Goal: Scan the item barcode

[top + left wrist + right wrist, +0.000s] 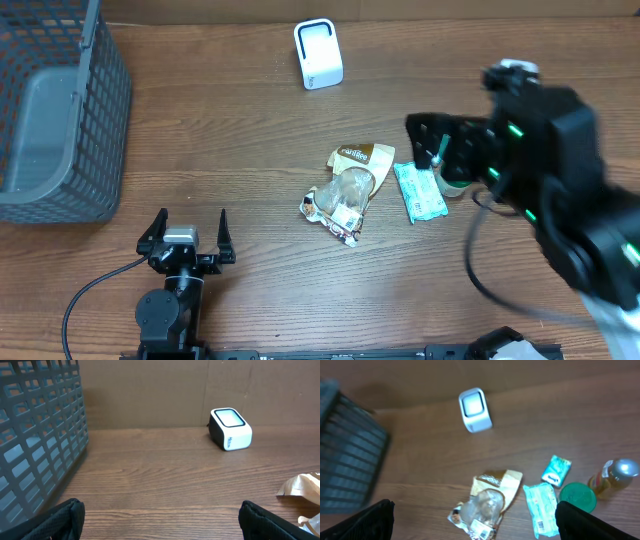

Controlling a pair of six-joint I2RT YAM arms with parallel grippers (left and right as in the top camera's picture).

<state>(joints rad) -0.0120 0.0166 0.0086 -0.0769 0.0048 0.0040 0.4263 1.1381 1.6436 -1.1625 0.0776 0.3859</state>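
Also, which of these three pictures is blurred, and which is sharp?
Right wrist view: soft throughout, the white scanner has smeared edges. Overhead view: mostly sharp, only the right arm is blurred. Left wrist view: sharp, the basket mesh crisp.

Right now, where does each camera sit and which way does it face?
Overhead: above the table, looking straight down; both arms show, left pincer open, right arm blurred.
Left wrist: low over the tabletop, facing level across it, basket on its left; own fingertips fill the bottom corners.
Right wrist: raised, tilted down at the crumpled bag and green packet; its fingertips sit in the bottom corners.
Shared: all three see the white scanner.
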